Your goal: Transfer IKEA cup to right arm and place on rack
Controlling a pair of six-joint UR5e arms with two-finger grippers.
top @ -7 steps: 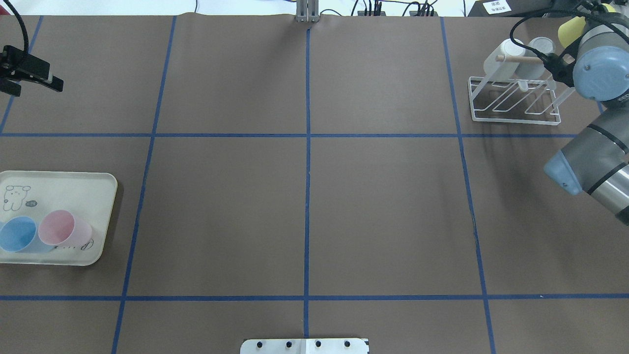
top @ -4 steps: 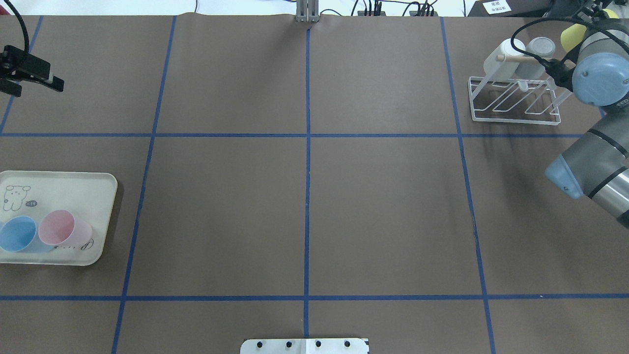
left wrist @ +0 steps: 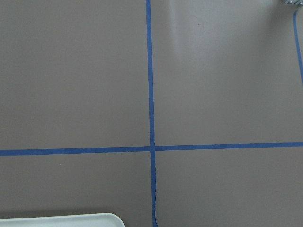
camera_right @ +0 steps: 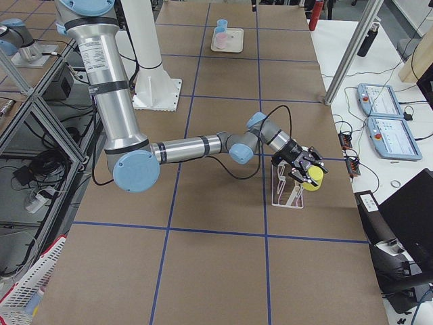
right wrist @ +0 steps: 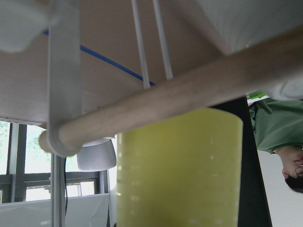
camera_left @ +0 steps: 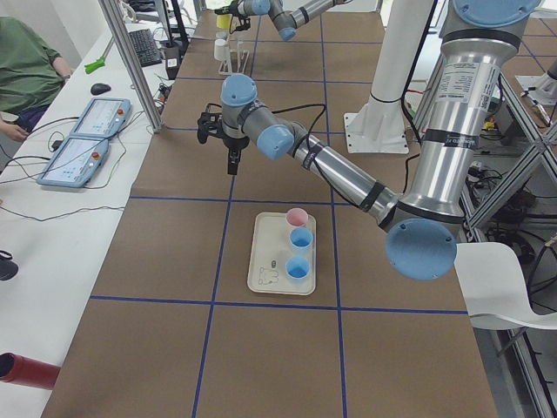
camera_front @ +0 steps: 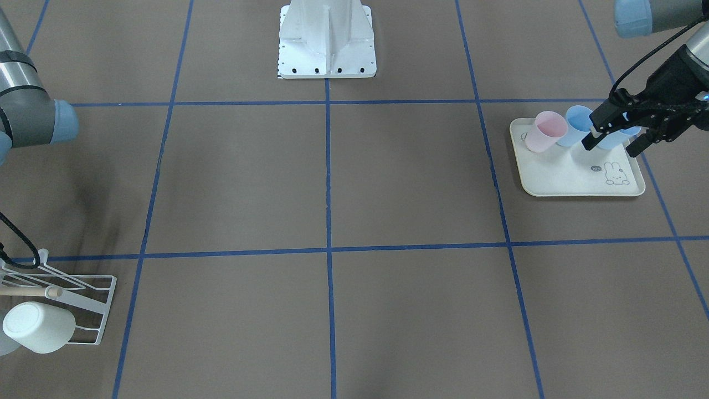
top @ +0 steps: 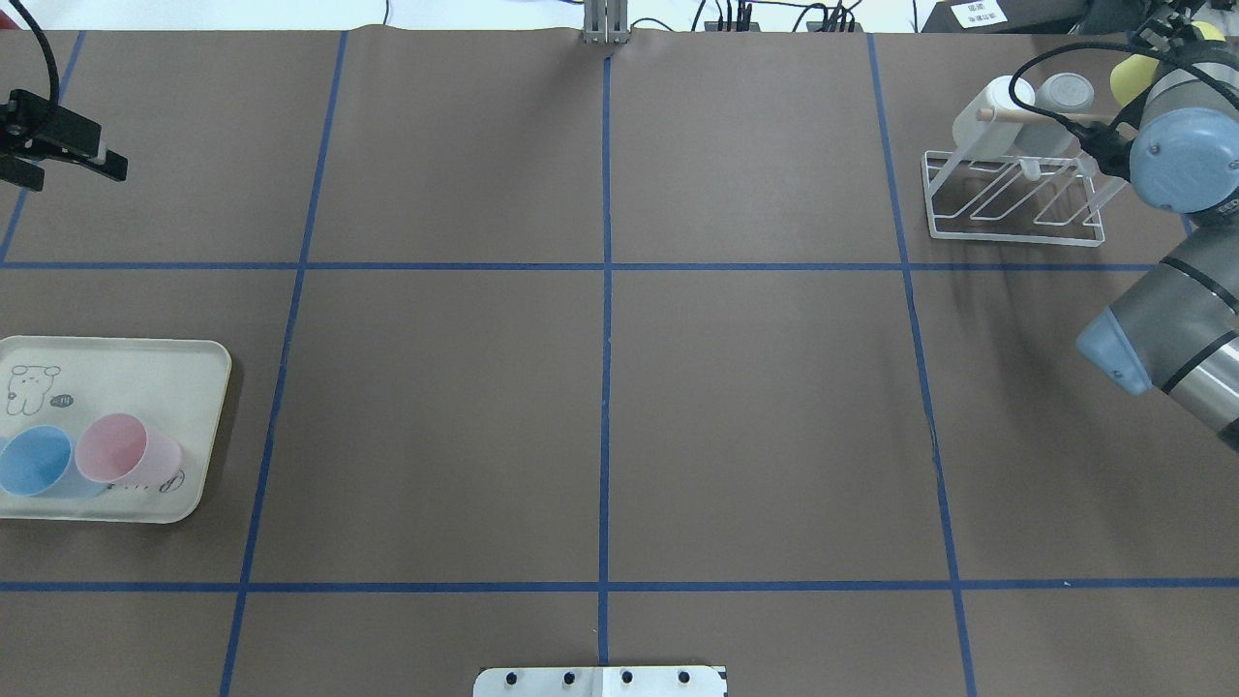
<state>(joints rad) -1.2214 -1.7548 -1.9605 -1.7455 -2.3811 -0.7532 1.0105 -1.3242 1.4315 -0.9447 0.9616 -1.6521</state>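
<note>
My right gripper is shut on a yellow IKEA cup, held sideways at the far right end of the white wire rack. In the right wrist view the yellow cup sits just under the rack's wooden rod. A white cup and a grey cup hang on the rack. My left gripper hovers open and empty, high above the table at the far left. Pink and blue cups stand on the cream tray.
Blue tape lines divide the brown table into squares. The arms' white base plate sits at the middle of the robot's edge. A person in green sits beyond the far table edge, beside two pendants.
The right wrist has shifted slightly, carrying the yellow cup a little nearer the rack's rod end. The left gripper has barely moved.
</note>
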